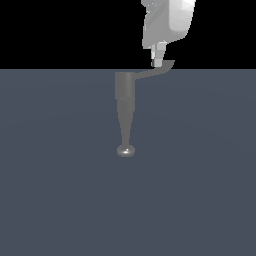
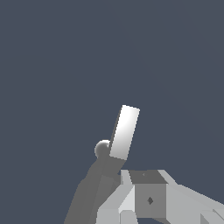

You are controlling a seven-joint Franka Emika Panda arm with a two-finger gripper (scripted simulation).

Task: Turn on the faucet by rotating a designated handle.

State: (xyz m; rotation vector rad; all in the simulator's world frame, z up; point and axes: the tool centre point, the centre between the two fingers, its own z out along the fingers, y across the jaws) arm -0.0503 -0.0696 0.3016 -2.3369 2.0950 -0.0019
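Observation:
The grey faucet (image 1: 124, 90) lies on the dark floor. Its cylindrical body tapers toward the camera into a spout that ends in a shiny rounded knob (image 1: 126, 150). The thin curved handle (image 1: 155, 71) projects from the body toward the exterior view's right, with a flared tip (image 1: 168, 64). My white gripper (image 1: 157, 63) comes down from above, its fingertips right at the handle near the tip. No gap shows between the fingers. In the wrist view, the handle's brightly lit end stretches out beside the knob (image 2: 102, 148).
A flat dark grey floor (image 1: 200, 190) spreads around the faucet, with a black background behind it. No other objects show.

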